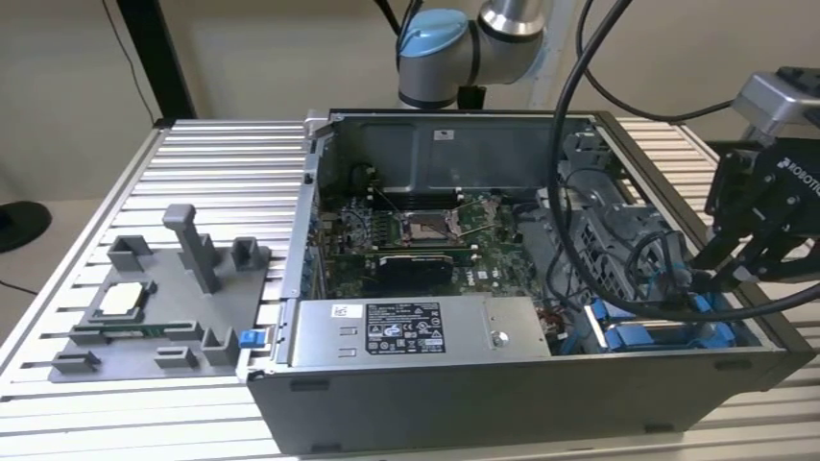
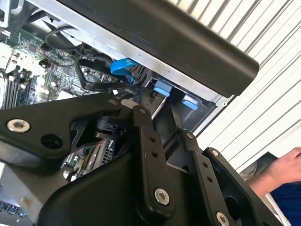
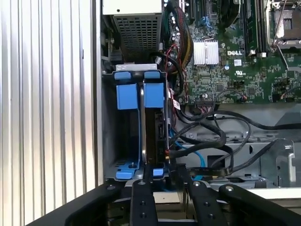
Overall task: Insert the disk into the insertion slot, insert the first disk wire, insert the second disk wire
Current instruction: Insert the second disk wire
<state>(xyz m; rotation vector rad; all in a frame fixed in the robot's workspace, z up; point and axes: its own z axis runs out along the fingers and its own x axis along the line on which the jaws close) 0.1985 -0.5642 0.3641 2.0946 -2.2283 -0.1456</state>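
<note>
in the first wrist view the disk (image 3: 151,127) shows edge-on only, its label hidden and one end cut off behind the fingers (image 3: 143,197). it stands seated in the insertion slot (image 3: 108,136) (blue carrier tabs showing) of the open computer case (image 1: 513,403) on the table (image 1: 218,173), beside black cables (image 3: 221,137). the gripper (image 3: 164,176) hangs over that slot, fingers parted, clamping nothing visible.

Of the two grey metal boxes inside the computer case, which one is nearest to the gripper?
The drive bay with blue trim, beside the gripper; the labelled box sits farther away.
</note>
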